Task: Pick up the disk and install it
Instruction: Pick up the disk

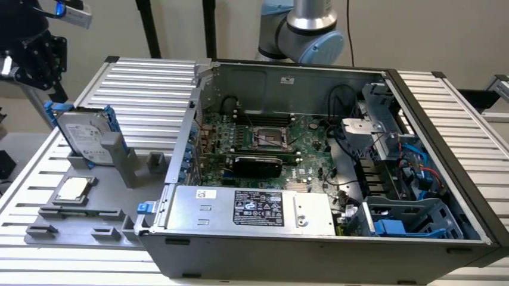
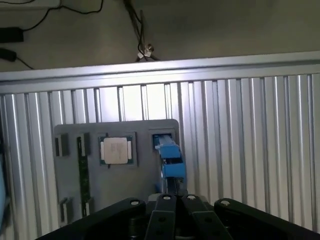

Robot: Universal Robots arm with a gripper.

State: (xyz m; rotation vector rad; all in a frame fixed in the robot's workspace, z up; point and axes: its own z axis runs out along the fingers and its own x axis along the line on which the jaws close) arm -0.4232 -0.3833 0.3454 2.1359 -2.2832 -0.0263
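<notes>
The disk (image 1: 82, 136) stands on edge in a slot of the grey holder plate (image 1: 47, 229) at the exterior view's left, a silver drive with a white label and blue bracket. From the wrist view the disk (image 2: 170, 159) appears as a narrow blue edge just beyond my fingertips. My gripper (image 1: 40, 65) hangs above and behind the disk, apart from it. In the wrist view my gripper (image 2: 177, 202) has its fingers drawn together with nothing between them.
A small square silver chip (image 1: 73, 189) (image 2: 116, 150) lies on the holder plate beside the disk. The open computer case (image 1: 318, 149) takes up the middle and right, with a drive cage (image 1: 409, 217) at its near right corner. Ribbed aluminium table (image 2: 240, 140) surrounds all.
</notes>
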